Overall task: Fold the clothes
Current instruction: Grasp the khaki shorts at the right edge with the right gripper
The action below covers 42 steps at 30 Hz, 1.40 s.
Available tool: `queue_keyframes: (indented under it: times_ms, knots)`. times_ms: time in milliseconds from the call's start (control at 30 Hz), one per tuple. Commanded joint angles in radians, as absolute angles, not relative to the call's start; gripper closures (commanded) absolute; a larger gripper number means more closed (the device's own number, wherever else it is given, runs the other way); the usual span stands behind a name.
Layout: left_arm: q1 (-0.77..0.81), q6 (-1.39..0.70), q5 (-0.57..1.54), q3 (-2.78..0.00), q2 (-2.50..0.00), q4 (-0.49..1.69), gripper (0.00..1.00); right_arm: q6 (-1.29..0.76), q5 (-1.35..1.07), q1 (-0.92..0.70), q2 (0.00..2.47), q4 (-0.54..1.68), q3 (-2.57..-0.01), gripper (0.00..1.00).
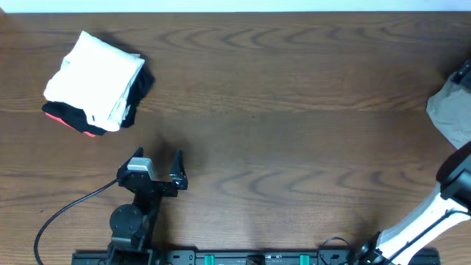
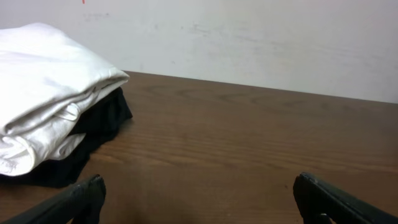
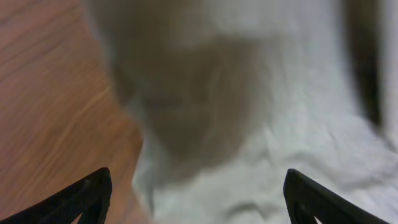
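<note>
Lying at right edge of table (image 1: 294, 110): khaki trousers (image 1: 450, 112), crumpled, partly out of frame.
Right gripper (image 3: 196, 196): jaws apart, close over the trousers; view blurred.
Left gripper (image 1: 159, 157): jaws wide apart, empty, over bare wood.
Far left: white folded garment (image 1: 92, 73) atop black and red garments (image 1: 70, 118).

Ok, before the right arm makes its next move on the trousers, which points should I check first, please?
1. Right gripper open: ok.
2. Khaki trousers under it: ok.
3. Trousers spread flat: not ok, bunched at the right edge of the table.
4. Which part lies below, waistband or leg: cannot tell, blurred.
5. Left gripper open, holding nothing: ok.
6. White folded garment away from the trousers: ok.
</note>
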<state>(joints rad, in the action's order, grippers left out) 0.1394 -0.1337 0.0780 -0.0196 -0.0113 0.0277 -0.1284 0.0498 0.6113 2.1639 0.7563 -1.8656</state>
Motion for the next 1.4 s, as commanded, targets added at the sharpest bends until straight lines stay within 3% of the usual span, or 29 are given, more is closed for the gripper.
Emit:
queue_keyframes:
  times_ms: [0,100,133,267,600,1100,1233,1367]
  knots:
    - [0.142,-0.128,0.093,-0.004,-0.006,0.063,0.02,-0.125,0.013,0.616,2.233,0.728,-1.882,0.21]
    - [0.142,-0.128,0.093,-0.004,-0.006,0.063,0.02,-0.110,-0.046,0.615,2.273,0.714,-1.882,0.64]
    - [0.142,-0.128,0.093,-0.004,-0.006,0.063,0.02,-0.110,-0.056,0.615,2.278,0.713,-1.882,0.75]
    - [0.142,-0.128,0.093,-0.004,-0.006,0.063,0.02,-0.110,-0.081,0.613,2.283,0.727,-1.882,0.99]
    - [0.142,-0.128,0.093,-0.004,-0.006,0.063,0.02,-0.111,-0.171,0.501,2.210,0.968,-1.882,0.99]
    - [0.142,-0.128,0.093,-0.004,-0.006,0.063,0.02,-0.187,-0.154,-0.001,2.211,1.222,-1.762,0.98]
    - [0.142,-0.128,0.093,-0.004,-0.006,0.063,0.02,-0.186,-0.097,-0.107,2.203,1.255,-1.763,0.93]
    - [0.142,-0.128,0.093,-0.004,-0.006,0.063,0.02,-0.164,-0.094,-0.161,2.153,1.262,-1.767,0.79]
